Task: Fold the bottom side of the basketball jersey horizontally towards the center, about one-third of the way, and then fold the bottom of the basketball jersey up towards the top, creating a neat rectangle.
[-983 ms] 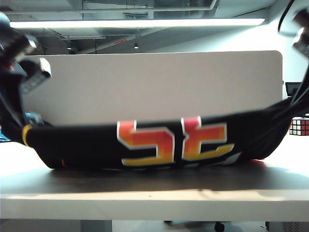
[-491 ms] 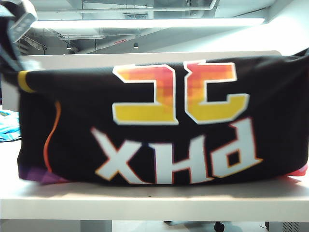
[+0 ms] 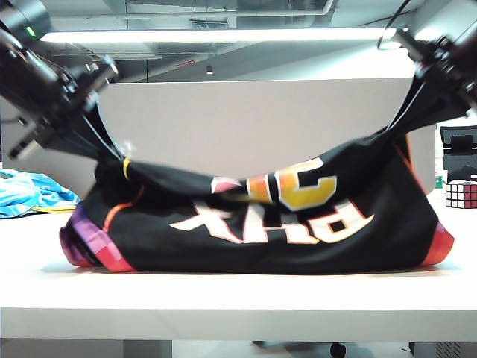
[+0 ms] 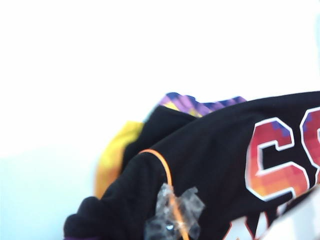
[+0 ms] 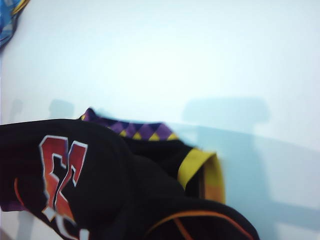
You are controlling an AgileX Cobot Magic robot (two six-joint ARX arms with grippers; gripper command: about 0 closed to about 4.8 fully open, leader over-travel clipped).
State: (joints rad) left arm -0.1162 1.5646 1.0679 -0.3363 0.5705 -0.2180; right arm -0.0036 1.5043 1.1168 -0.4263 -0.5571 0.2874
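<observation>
Only the exterior view took in both arms: the left tool stood high at the left and the right tool high at the right, each pressed together on an upper corner of the basketball jersey. The jersey sagged between them like a hammock, its lower fold resting on the white table, its white letters and orange-yellow numerals upside down. That view also caught a light blue cloth on the table at the far left and a colour cube at the far right, well apart from the jersey.

The left wrist view showed what the exterior one missed: the basketball jersey close up, smooth black fabric bunched into soft rolls, thin orange piping curving over it, a purple-and-yellow diamond-patterned edge behind, and a crumpled bit of clear tape stuck on the piping. The right wrist view gave the basketball jersey from the other end, with a broad yellow band folded over, and the blue cloth in a corner. Neither wrist view showed its own tool.
</observation>
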